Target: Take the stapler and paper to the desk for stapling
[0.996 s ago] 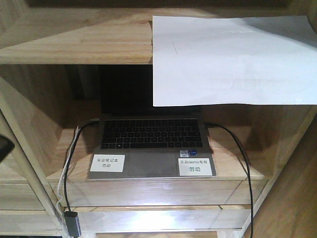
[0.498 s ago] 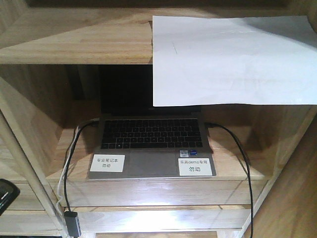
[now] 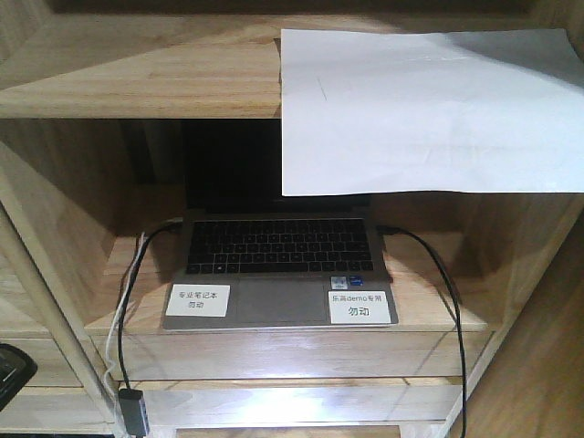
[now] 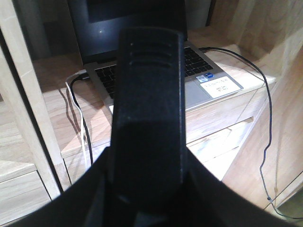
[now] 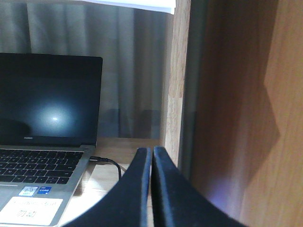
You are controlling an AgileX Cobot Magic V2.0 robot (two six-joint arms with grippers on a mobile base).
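Note:
The paper (image 3: 429, 109) is a large white sheet on the upper shelf, its front half hanging over the shelf edge above the laptop; its lower edge (image 5: 142, 4) shows at the top of the right wrist view. A long black body with ridges, the stapler (image 4: 149, 85), fills the middle of the left wrist view, and my left gripper (image 4: 149, 161) is shut on it. The same dark shape (image 3: 11, 370) shows at the front view's lower left edge. My right gripper (image 5: 152, 151) is shut on nothing, beside the shelf's right upright. The desk is out of view.
An open laptop (image 3: 278, 265) with two white labels sits in the shelf bay, black cables (image 3: 438, 274) trailing off both sides. Wooden uprights (image 5: 177, 80) and side walls close the bay. A drawer front (image 3: 292, 401) lies below.
The dark shape at the front view's left edge has sunk from mid-height to the lower corner. Paper and laptop have not moved.

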